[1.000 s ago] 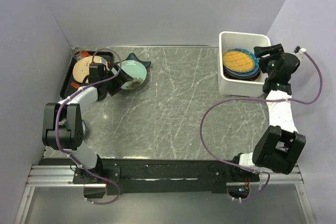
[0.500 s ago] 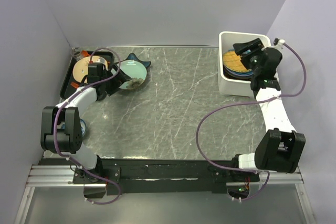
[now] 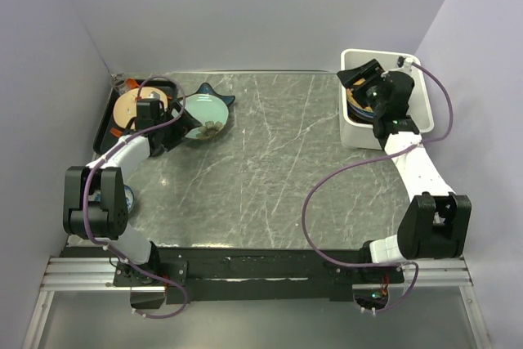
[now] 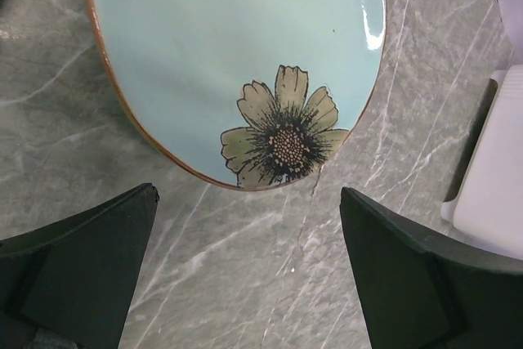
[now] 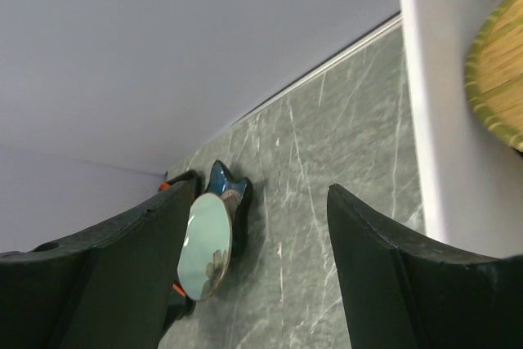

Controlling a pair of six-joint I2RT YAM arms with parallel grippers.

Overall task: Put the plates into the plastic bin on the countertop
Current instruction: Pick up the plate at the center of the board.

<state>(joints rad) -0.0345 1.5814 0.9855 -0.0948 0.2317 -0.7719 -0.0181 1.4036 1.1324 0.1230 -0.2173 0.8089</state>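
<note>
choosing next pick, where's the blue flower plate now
The flower plate lies far left on the countertop in the top view, right of the black tray, just ahead of the left fingers.

A flat black rectangular tray (image 3: 107, 123) sits at ten o'clock in the top view. At its three o'clock lies a dark blue fish-shaped dish (image 3: 212, 89).

bin plates (image 3: 354, 106): mostly under right gripper (image 3: 357, 76), count unreadable
yellow plate (image 5: 500, 79): right of right gripper, cut by frame edge
teal plate (image 4: 237, 55): ahead of left gripper (image 4: 249, 194), top cropped
white object (image 4: 494, 194): right of left gripper, cropped, unidentifiable
tray (image 3: 105, 124): behind left gripper, mostly covered
</note>
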